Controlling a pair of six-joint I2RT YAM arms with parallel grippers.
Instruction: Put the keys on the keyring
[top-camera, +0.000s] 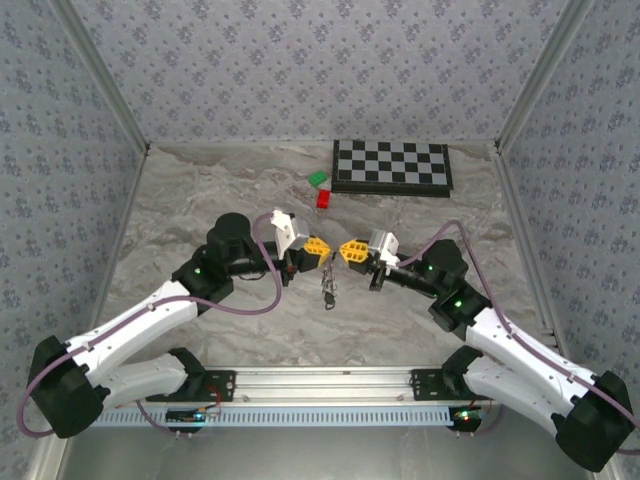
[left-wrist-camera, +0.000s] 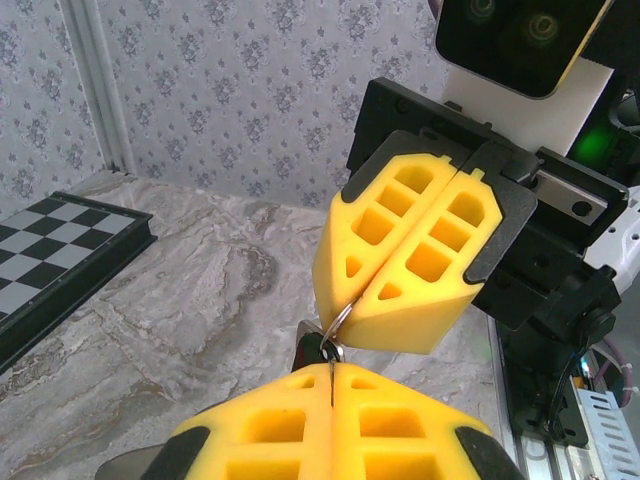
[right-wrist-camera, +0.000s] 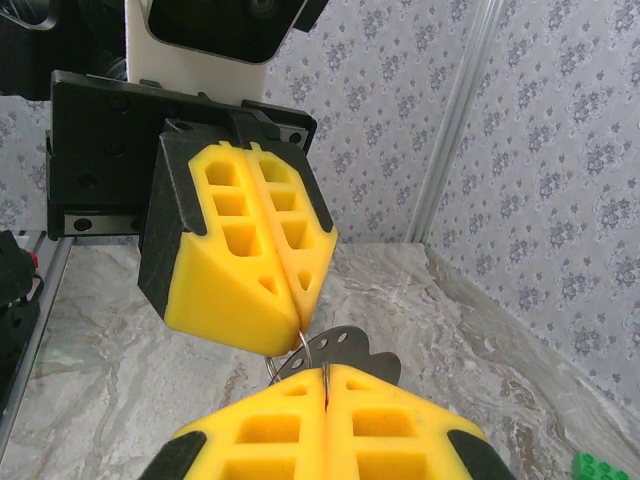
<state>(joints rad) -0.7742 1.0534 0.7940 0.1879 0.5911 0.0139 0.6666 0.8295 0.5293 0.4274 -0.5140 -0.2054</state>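
Note:
My two grippers meet tip to tip above the middle of the table, the left gripper (top-camera: 322, 250) facing the right gripper (top-camera: 345, 251). Both have their yellow pads pressed together. The thin silvery keyring (right-wrist-camera: 303, 343) runs into the seam of each. In the left wrist view the keyring (left-wrist-camera: 338, 320) comes out of the right gripper's fingertips (left-wrist-camera: 400, 300), just above my left gripper (left-wrist-camera: 331, 368). A black-headed key (left-wrist-camera: 312, 347) hangs at the ring, partly hidden by the pads. The keys (top-camera: 328, 286) dangle below the grippers. A dark flat piece with holes (right-wrist-camera: 350, 345) shows behind my right gripper (right-wrist-camera: 325, 368).
A folded chessboard (top-camera: 392, 166) lies at the back of the marbled table. A green block (top-camera: 318, 179) and a red block (top-camera: 326, 198) sit just left of it. Patterned walls close in three sides. A metal rail (top-camera: 330, 380) runs along the near edge.

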